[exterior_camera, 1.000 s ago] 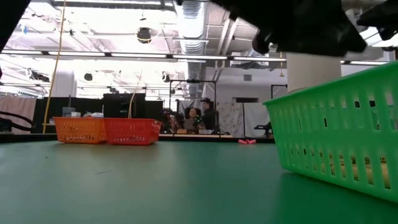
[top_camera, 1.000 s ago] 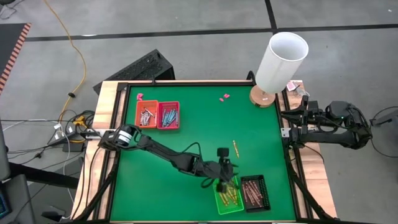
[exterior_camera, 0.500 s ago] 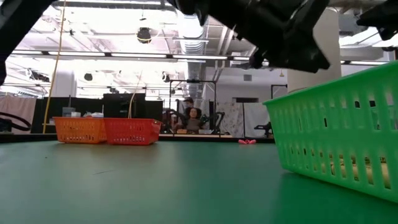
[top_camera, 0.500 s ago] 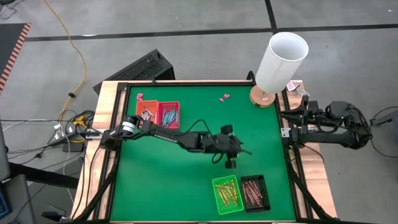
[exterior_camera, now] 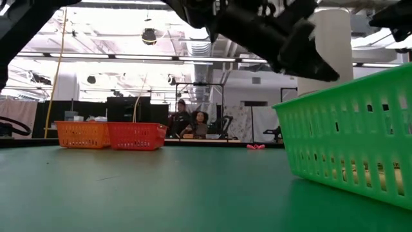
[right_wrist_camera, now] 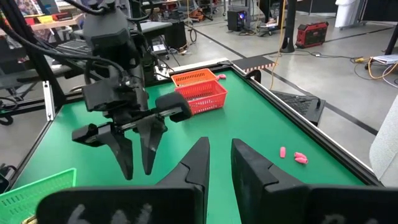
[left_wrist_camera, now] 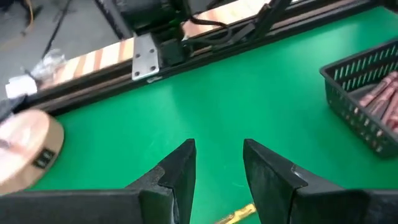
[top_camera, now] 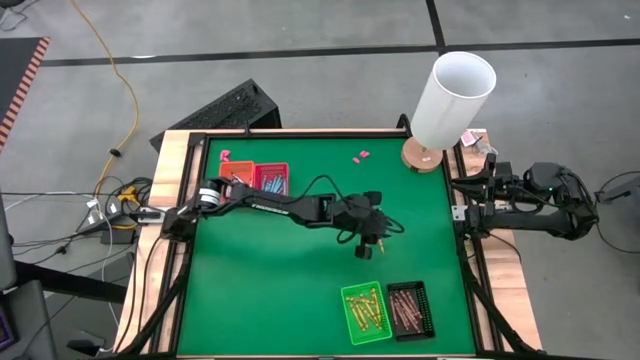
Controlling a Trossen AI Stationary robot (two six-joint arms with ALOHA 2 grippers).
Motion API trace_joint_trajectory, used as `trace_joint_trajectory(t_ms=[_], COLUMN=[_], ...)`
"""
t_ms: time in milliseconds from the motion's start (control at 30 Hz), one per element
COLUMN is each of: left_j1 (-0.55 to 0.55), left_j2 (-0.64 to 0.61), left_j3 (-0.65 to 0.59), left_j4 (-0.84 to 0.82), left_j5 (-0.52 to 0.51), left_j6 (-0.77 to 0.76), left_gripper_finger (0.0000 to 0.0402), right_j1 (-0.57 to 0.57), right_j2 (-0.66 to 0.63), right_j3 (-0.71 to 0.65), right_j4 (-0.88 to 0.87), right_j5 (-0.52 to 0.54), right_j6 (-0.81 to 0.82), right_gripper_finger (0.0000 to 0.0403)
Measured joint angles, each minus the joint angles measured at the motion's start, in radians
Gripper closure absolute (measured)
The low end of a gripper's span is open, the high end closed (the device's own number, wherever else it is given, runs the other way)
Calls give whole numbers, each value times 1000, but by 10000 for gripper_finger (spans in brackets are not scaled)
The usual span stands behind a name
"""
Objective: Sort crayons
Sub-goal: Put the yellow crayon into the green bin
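Note:
One loose yellow crayon point(left_wrist_camera: 236, 214) lies flat on the green table, just below the open fingers of my left gripper point(left_wrist_camera: 217, 146), which hovers right of the table's middle point(top_camera: 383, 233) and touches nothing. More crayons lie in four small trays: orange point(top_camera: 235, 180) and red point(top_camera: 271, 180) at the far left, green point(top_camera: 366, 312) and black point(top_camera: 410, 308) at the near right. My right gripper point(right_wrist_camera: 219, 146) waits open and empty off the table's right edge point(top_camera: 470, 205).
A tall white cylinder point(top_camera: 452, 98) on a round wooden base point(left_wrist_camera: 25, 149) stands at the far right corner. Pink scraps point(top_camera: 361, 156) lie near the far edge. Bare green surface spreads between the tray pairs. People sit in the room beyond the table point(exterior_camera: 190, 122).
My left gripper has left the green tray and swung toward the table's far edge, rising slightly, until it stands over the loose yellow crayon. The swing slowed in the last half second. The trays and the crayon have stayed put.

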Motion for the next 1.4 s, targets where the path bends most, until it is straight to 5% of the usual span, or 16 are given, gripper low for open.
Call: trace_joint_trajectory(t_ms=[167,633,1000,1400], left_j1=[6,45,36,-22], left_j2=[59,209,206,136], left_j3=[1,95,95,93], left_j4=[48,48,-186,-316], left_j5=[15,-21,-13,35], left_j6=[77,-47,-209,-137], left_gripper_finger=[278,278,278,278], right_j1=[0,0,0,0], right_j2=[0,0,0,0], right_j3=[0,0,0,-1], right_j4=[0,0,0,1], right_j5=[0,0,-2,-3], right_j6=[0,1,-4,-4], right_gripper_finger=[335,335,335,335])
